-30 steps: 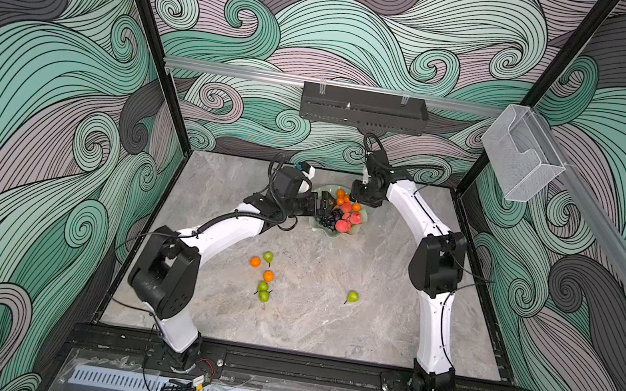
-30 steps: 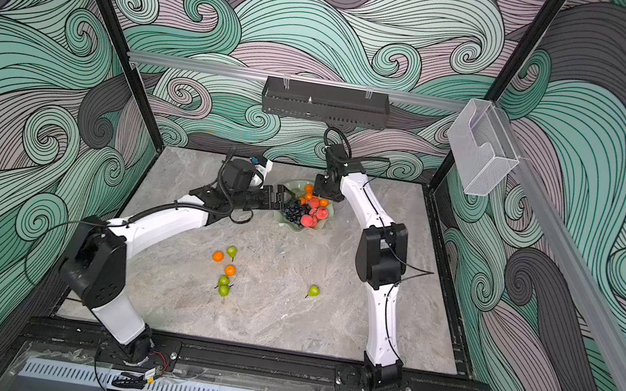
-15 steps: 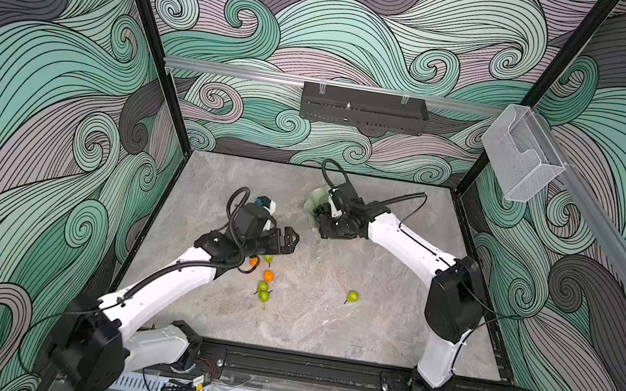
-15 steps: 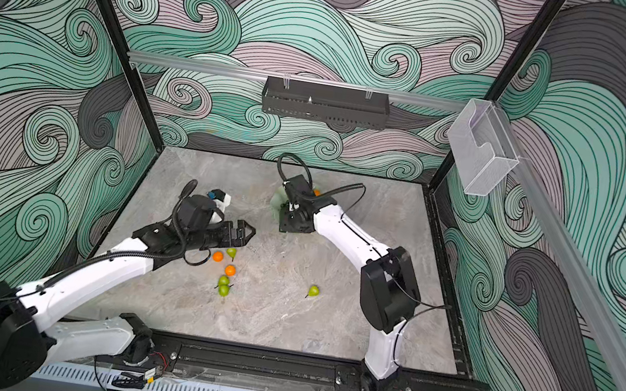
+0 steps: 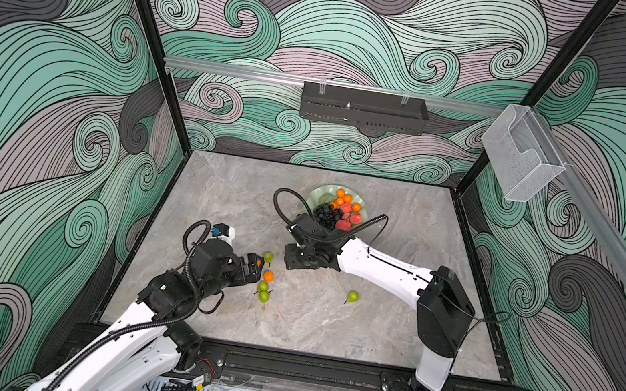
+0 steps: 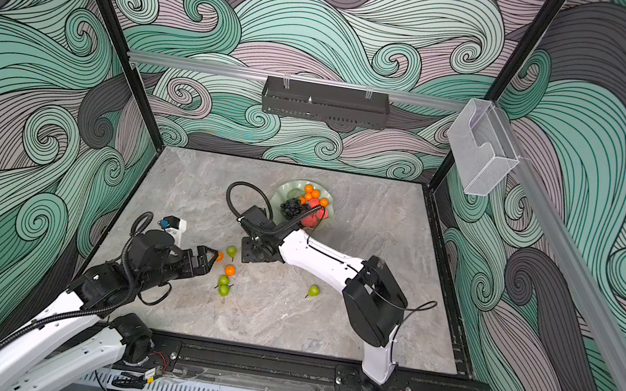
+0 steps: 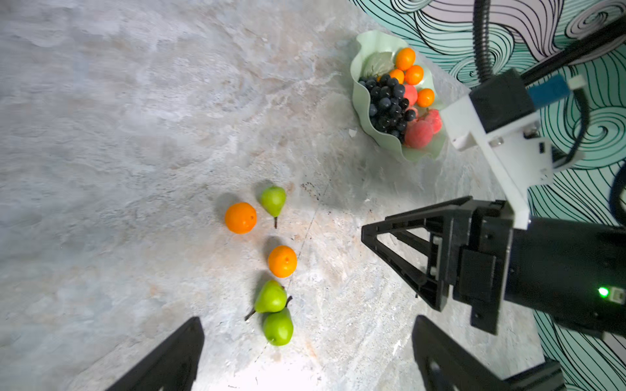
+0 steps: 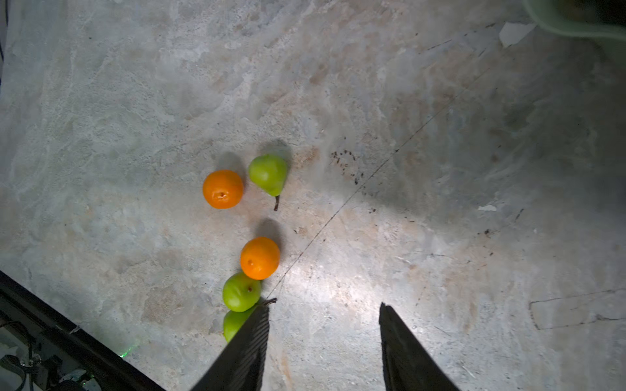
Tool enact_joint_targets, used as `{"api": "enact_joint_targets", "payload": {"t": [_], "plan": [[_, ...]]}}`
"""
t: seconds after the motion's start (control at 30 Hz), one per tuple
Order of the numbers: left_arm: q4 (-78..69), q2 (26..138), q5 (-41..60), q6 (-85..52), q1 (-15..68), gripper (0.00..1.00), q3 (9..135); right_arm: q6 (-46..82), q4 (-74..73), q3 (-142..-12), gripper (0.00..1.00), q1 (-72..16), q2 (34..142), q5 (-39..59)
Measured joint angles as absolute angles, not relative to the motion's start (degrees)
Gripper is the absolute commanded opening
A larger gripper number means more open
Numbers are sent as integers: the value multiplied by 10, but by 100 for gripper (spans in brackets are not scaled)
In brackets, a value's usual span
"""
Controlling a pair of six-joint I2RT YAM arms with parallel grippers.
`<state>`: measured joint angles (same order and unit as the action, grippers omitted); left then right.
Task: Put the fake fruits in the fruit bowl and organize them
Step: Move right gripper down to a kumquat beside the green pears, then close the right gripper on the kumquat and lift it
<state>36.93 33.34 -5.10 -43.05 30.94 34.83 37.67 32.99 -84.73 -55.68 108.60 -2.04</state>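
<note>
The left fingers (image 7: 176, 355) and right fingers (image 8: 247, 345) both stand open and empty over the loose oranges (image 7: 240, 218) and pears (image 7: 271, 298) on the surface (image 7: 101, 135), apparently choosing the next fruit for the part-filled fruit bowl (image 7: 359, 98) well beyond.

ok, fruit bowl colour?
The fruit bowl is pale mint green; clearest in the left wrist view.

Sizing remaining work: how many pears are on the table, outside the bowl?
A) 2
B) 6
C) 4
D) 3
C: a top view shows a far pear, a touching pair of pears nearer the front edge, and a lone pear off to the right.
</note>
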Motion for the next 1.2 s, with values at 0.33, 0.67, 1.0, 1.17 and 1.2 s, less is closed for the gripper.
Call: {"api": "enact_joint_targets", "payload": {"t": [0.33, 0.67, 1.0, 1.17, 1.2], "plan": [[442, 219, -95, -458, 309, 99, 321, 424, 322, -908, 51, -586, 1181, -1], [442, 234, -97, -455, 309, 99, 321, 424, 336, -949, 50, -595, 1224, 31], [442, 234, -98, -454, 309, 99, 321, 420, 357, -984, 50, -595, 1261, 50], [442, 234, -99, -449, 309, 99, 321, 420, 364, -995, 48, -595, 1279, 55], [442, 234, -99, -448, 309, 99, 321, 420, 366, -996, 47, -595, 1281, 55]]}}
